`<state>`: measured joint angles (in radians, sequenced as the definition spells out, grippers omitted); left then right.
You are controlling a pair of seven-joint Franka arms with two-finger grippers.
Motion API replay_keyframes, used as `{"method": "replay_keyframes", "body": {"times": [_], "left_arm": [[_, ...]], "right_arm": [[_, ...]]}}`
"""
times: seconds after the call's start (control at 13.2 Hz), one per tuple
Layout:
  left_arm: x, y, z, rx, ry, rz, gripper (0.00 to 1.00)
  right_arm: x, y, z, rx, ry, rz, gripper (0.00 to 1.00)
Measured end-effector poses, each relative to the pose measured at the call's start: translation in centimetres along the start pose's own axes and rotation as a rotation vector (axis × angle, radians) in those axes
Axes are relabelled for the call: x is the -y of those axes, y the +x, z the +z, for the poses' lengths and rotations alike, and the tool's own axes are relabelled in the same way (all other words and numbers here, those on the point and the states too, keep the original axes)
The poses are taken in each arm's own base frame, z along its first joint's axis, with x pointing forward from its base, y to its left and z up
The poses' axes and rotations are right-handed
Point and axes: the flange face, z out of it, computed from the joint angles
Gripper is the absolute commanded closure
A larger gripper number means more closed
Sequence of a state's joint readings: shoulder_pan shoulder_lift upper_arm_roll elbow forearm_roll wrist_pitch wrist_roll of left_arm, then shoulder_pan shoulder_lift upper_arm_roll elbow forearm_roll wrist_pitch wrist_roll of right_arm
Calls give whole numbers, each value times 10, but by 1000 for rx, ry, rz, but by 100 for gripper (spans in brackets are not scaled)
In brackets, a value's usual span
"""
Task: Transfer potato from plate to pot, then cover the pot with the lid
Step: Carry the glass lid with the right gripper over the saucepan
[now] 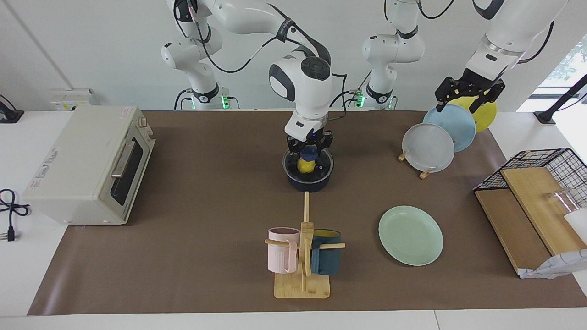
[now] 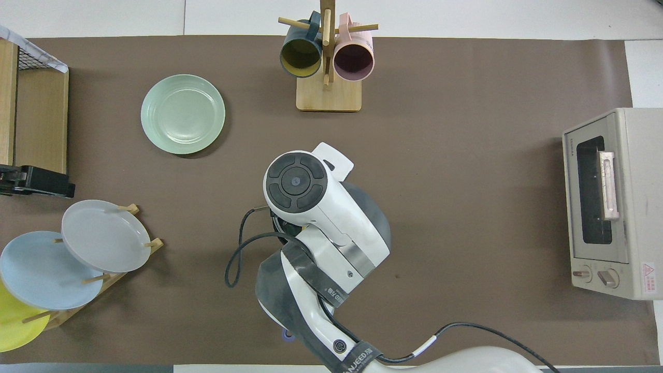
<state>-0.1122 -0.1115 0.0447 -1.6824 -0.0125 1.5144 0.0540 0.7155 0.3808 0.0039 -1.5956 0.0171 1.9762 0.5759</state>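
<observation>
Facing view shows the right gripper (image 1: pixel 309 147) clenched on the blue knob of the lid (image 1: pixel 308 166), rigid, breakable glass best held there, now seated on the mid-table pot (image 1: pixel 308 182) over the potato (image 1: pixel 305 166), while the left gripper (image 1: pixel 468 95) hangs released above the plate rack (image 1: pixel 415 165).

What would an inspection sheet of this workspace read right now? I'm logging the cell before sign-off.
Surface: brown mat over a white table.
Job's things: lid sits on the pot, potato inside; mint-green plate bare, toward the left arm's end.
Clutter: mug tree with pink mug and dark blue mug; plate rack with grey, light blue and yellow plates; wire basket with wooden boards.
Grippers: right gripper shut on the lid's knob; left gripper open, waiting over the plate rack.
Cables: black power cord beside the toaster oven; arm cable.
Surroundings: white wall.
</observation>
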Motion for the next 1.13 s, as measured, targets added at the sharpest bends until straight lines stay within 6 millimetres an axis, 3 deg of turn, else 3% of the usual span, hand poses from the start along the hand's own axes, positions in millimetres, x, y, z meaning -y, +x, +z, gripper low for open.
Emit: {"method": "replay_keyframes", "body": {"times": [0.3,0.6,0.91,1.13], "left_arm": [[-2,6,-6,-6,2,9,0],[-6,7,-5,-2,3,23,0],[-11,17,8,21,4,41,0],[-23,16,3,12,7,63,0]], "right_arm": [[19,-14,2,7,-10,-13,100],[16,-14,2,8,-28,-16,100],[12,-13,6,13,-57,-21,100],[12,-13,6,13,-57,-21,100]]}}
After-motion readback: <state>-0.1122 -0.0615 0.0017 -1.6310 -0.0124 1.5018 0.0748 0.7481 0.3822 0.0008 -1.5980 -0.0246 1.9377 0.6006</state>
